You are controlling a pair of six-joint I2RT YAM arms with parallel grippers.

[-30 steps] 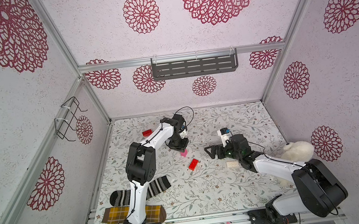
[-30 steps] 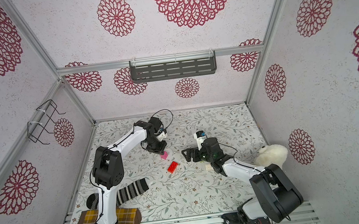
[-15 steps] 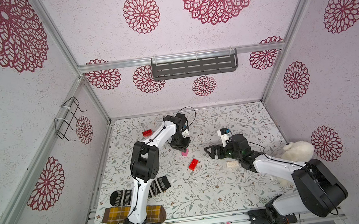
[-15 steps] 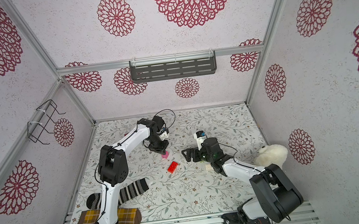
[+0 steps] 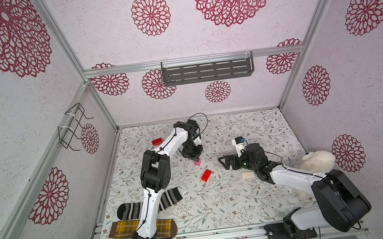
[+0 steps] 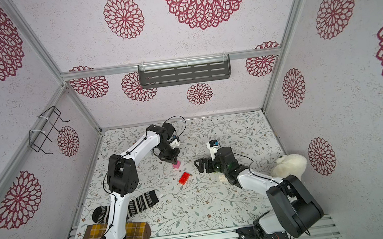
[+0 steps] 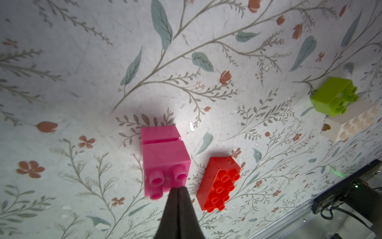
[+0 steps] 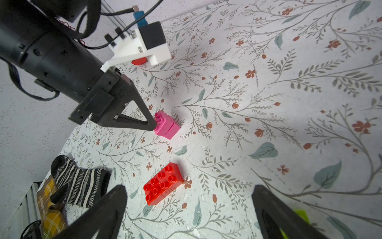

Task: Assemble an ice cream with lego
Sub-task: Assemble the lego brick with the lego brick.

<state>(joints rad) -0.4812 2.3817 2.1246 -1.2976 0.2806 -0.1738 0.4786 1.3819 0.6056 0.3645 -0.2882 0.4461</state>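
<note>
Two arms reach over the floral mat (image 5: 248, 128). In both top views the right gripper (image 5: 227, 163), spread wide and empty, hovers at 3 o'clock from the pink pair (image 5: 197, 162), which sits near the mat's middle. The left gripper (image 7: 177, 189), its fingers pressed together and pinching nothing, sets its tip on that pair's studded end.

The oblongs lie loose: the near red brick (image 5: 206, 174) is at 5 o'clock from the pair, the far red brick (image 5: 157, 142) at 10 o'clock and the white brick (image 5: 248, 175) at 4 o'clock. The lime-green brick (image 7: 334, 96) lies just beside the white one.

By my reading the build is barely begun. Only the two pink squares are joined, probably being pressed tight now. Green, white and both reds are left to stack.
</note>
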